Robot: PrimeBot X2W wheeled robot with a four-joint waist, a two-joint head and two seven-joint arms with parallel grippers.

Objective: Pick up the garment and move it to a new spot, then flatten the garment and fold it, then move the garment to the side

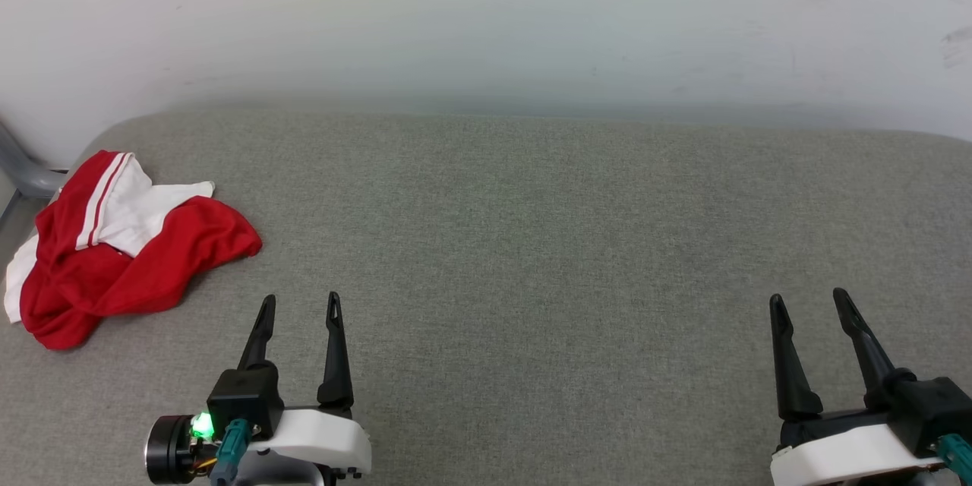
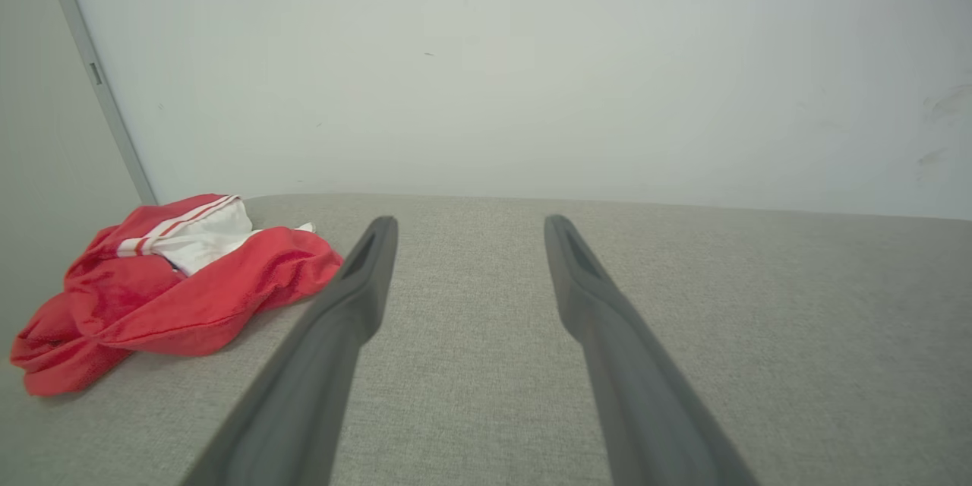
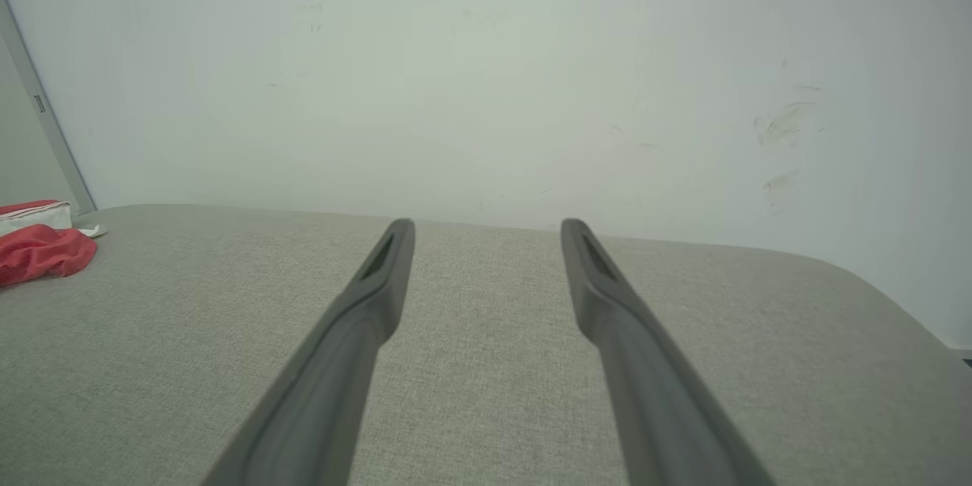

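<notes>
Crumpled red-white garment [image 1: 114, 258] lies at the left end of the grey table [image 1: 531, 243]. The left tool [image 1: 301, 298], near it but apart, is spread wide and empty. The right tool [image 1: 807, 296] likewise, touching nothing.

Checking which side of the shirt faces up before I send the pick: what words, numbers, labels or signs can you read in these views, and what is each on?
No text can be read in any view.
Shirt: crumpled at the left end of the grey fabric surface. Its visible folds are plain red cloth, white sleeve and red-white striped trim, with no print or tag exposed.
Wall: faint scuff marks, no writing.
</notes>
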